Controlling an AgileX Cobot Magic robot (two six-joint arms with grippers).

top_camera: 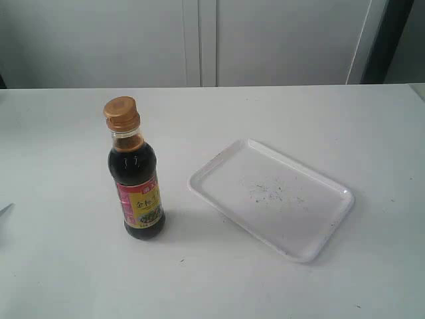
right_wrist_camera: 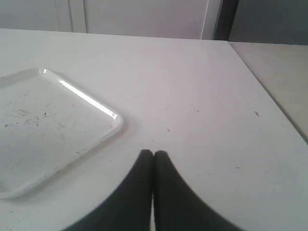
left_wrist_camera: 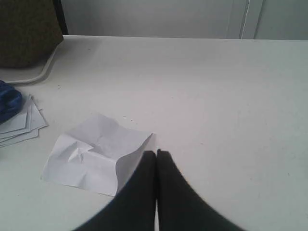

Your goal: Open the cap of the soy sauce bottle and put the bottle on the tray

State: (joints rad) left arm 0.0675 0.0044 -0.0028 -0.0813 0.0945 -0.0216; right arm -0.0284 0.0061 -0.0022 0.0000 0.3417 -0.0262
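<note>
Nearest, the bottle (top_camera: 135, 174) stands upright on the table (top_camera: 60, 279), its cap (top_camera: 121, 113) shut down over the neck — nothing has been opened yet. Just beside it, to the right in the exterior view and not touching, lies the tray (top_camera: 332, 226), bare but for dark specks, apparently set close so the carry would be short.

Neither arm shows in that view. The left claw (left_wrist_camera: 156, 153) is closed on nothing, hovering by a crumpled paper (left_wrist_camera: 96, 154); a stack of sheets (left_wrist_camera: 21, 126) lies farther off. The right claw (right_wrist_camera: 153, 154) is likewise closed and empty, near the tray's corner — both seem parked clear, leaving the bottle free to approach.
</note>
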